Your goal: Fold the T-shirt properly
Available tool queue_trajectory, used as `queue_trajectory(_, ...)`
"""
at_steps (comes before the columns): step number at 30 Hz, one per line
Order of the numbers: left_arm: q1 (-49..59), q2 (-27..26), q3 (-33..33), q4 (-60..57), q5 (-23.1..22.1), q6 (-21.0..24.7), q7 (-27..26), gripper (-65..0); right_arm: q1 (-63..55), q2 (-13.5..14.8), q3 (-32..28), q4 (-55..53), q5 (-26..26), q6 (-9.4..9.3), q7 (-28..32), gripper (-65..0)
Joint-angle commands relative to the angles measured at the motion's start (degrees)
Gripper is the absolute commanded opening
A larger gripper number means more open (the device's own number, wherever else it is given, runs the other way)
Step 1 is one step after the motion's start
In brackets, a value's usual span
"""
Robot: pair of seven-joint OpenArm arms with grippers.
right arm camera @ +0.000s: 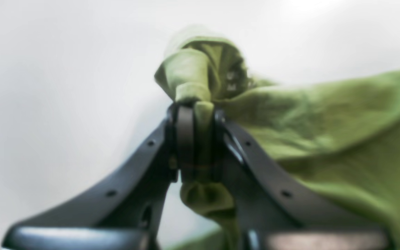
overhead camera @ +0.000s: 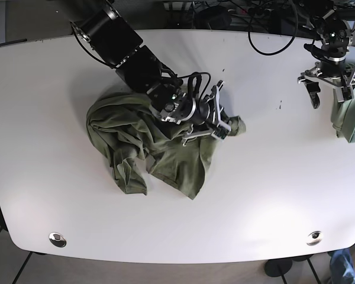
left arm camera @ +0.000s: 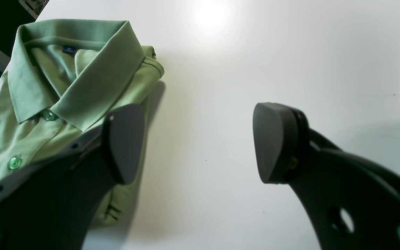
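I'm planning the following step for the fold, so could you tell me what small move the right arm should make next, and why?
Probably lift and draw the pinched fabric outward to spread it. The right gripper is shut on a bunched edge of the green T-shirt, which lies crumpled in a heap on the white table. The left gripper is open over bare table beside a folded green collared shirt, so it cannot help yet.

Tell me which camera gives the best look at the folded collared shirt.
The left wrist view: the folded collared shirt fills its left side, with collar and buttons sharp. The base view shows it only small at the table's right edge, under the left gripper. The right wrist view misses it.
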Motion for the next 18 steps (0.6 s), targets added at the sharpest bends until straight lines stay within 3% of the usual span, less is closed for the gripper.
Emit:
queue_trajectory(1, -0.17, -0.33, -0.12, 1.35, -0.79, 0.05, -1.40, -19.2, 2.20, -0.67, 3.31, 7.15, 0.40, -0.17, -1.50, -63.1)
queue_trajectory(5, 0.27, -0.24, 1.63, 1.35, -0.79, -0.21, -1.40, -19.2, 9.06, -0.67, 4.54, 17.26, 0.49, -0.17, -9.15, -63.1)
queue_trajectory(7, 2.38, -0.24, 4.36, 1.53, -0.79, -2.41, -1.40, -19.2, 12.58, -0.67, 4.54, 19.63, 0.49, -0.17, -11.35, -63.1)
queue_trajectory(11, 4.75, 0.99, 10.42, 3.99, -0.79, -8.65, -1.40, -19.2, 20.31, -0.49, 4.63, 18.14, 0.49, -0.17, -11.88, -63.1)
queue_trajectory(14, 5.28, 1.43, 14.91, 5.04, -0.44, -9.00, -1.40, -19.3, 25.85, -0.41, 4.72, 18.14, 0.49, -0.17, -11.88, -63.1)
queue_trajectory(18, 5.28, 1.52, 17.37, 5.04, -0.35, -8.92, -1.40, -19.3, 30.95, -1.81, 10.00, 18.23, 0.49, -0.17, -12.05, -63.1)
